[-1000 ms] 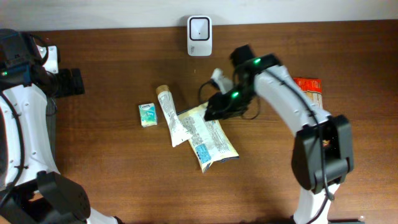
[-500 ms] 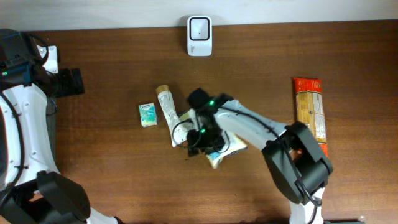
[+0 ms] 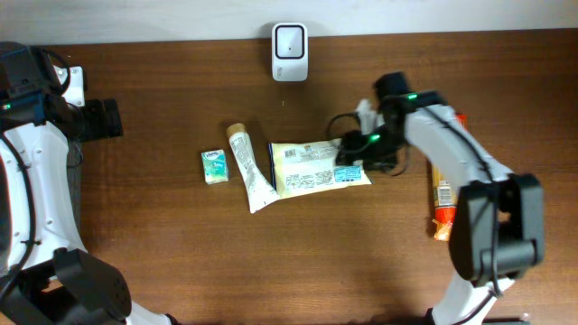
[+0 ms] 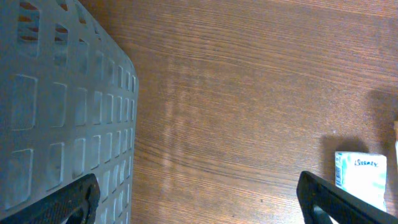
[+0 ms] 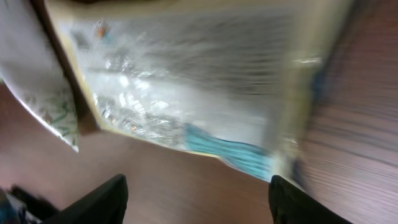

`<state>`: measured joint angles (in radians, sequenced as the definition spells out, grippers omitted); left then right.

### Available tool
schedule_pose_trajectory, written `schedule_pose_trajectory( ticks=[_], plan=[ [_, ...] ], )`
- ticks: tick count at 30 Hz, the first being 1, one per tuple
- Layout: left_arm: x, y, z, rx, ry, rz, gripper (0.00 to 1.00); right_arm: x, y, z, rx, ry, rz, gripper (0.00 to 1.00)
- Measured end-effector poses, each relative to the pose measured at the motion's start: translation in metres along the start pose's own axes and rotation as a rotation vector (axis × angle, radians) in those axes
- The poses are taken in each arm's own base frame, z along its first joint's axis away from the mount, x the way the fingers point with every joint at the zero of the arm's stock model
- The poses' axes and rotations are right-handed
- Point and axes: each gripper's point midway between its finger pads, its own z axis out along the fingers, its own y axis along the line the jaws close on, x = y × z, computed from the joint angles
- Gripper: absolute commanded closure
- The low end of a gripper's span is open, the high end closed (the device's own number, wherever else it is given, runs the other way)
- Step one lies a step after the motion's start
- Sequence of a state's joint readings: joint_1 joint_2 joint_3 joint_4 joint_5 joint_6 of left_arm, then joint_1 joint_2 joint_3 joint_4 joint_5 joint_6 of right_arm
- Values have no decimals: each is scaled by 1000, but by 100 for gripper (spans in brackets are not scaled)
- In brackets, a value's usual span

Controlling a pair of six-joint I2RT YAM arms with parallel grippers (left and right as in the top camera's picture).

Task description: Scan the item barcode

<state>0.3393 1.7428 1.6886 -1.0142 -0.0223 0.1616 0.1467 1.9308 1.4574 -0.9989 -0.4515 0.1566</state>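
Note:
A yellow snack packet [image 3: 312,168] lies flat near the table's middle, long side left to right, printed back up. My right gripper [image 3: 352,155] hovers at its right end, open, with nothing between the fingers. In the right wrist view the packet [image 5: 186,81] is blurred above my open right gripper [image 5: 199,202], and bare wood shows between the fingertips. A white scanner [image 3: 289,51] stands at the back edge. My left gripper [image 3: 107,119] rests open at the far left, away from the items. A small barcode can be made out near the packet's top-left corner.
A white tube [image 3: 250,168] and a small green box [image 3: 214,166] lie left of the packet. An orange pasta packet [image 3: 442,197] sits at the right, partly under my right arm. A grey basket [image 4: 56,93] fills the left of the left wrist view.
The packet has turned from a diagonal lie to a level one. My right gripper let go of it, opened wider and swung back to the right. The left arm is still.

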Motion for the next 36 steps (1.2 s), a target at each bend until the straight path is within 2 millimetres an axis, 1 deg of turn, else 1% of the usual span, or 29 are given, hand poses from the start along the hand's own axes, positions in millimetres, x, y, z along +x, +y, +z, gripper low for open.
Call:
schedule_pose_trajectory(
  ticks=[1, 2, 3, 4, 6, 9, 11, 14, 16, 17, 19, 20, 22, 23, 24, 25, 26, 29, 33, 36],
  plan=[
    [0, 0, 0, 0, 0, 0, 1, -5, -14, -12, 3, -28, 27, 17],
    [0, 0, 0, 0, 0, 0, 1, -8, -28, -18, 11, -43, 46, 16],
    [0, 0, 0, 0, 0, 0, 1, -8, -35, -19, 14, -44, 58, 13],
    [0, 0, 0, 0, 0, 0, 1, -7, -38, -18, 15, -46, 47, 12],
    [0, 0, 0, 0, 0, 0, 1, -1, -43, -8, 16, -29, 32, 11],
    [0, 0, 0, 0, 0, 0, 1, -4, -45, 7, -9, -55, 6, 11],
    [0, 0, 0, 0, 0, 0, 1, -7, -40, 20, -75, -66, -9, 11],
    [0, 0, 0, 0, 0, 0, 1, -13, -30, 32, -118, -73, -41, 11],
    [0, 0, 0, 0, 0, 0, 1, -18, -19, 46, -144, -80, -75, 18],
    [0, 0, 0, 0, 0, 0, 1, -22, -12, 52, -170, -88, -84, 25],
    [0, 0, 0, 0, 0, 0, 1, -23, -10, 56, -185, -85, -66, 39],
    [0, 0, 0, 0, 0, 0, 1, -23, -9, 57, -193, -81, -53, 41],
    [0, 0, 0, 0, 0, 0, 1, -25, -10, 61, -207, -80, -25, 42],
    [0, 0, 0, 0, 0, 0, 1, -27, -7, 63, -223, -78, -14, 61],
    [0, 0, 0, 0, 0, 0, 1, -29, -6, 64, -236, -74, -4, 83],
    [0, 0, 0, 0, 0, 0, 1, -29, -7, 68, -236, -67, -1, 91],
    [0, 0, 0, 0, 0, 0, 1, -27, -8, 72, -239, -50, 18, 96],
    [0, 0, 0, 0, 0, 0, 1, -25, -6, 72, -256, -32, 33, 96],
    [0, 0, 0, 0, 0, 0, 1, -21, -9, 67, -261, -8, 54, 96],
    [0, 0, 0, 0, 0, 0, 1, -17, -10, 52, -335, -6, 20, 96]
  ],
)
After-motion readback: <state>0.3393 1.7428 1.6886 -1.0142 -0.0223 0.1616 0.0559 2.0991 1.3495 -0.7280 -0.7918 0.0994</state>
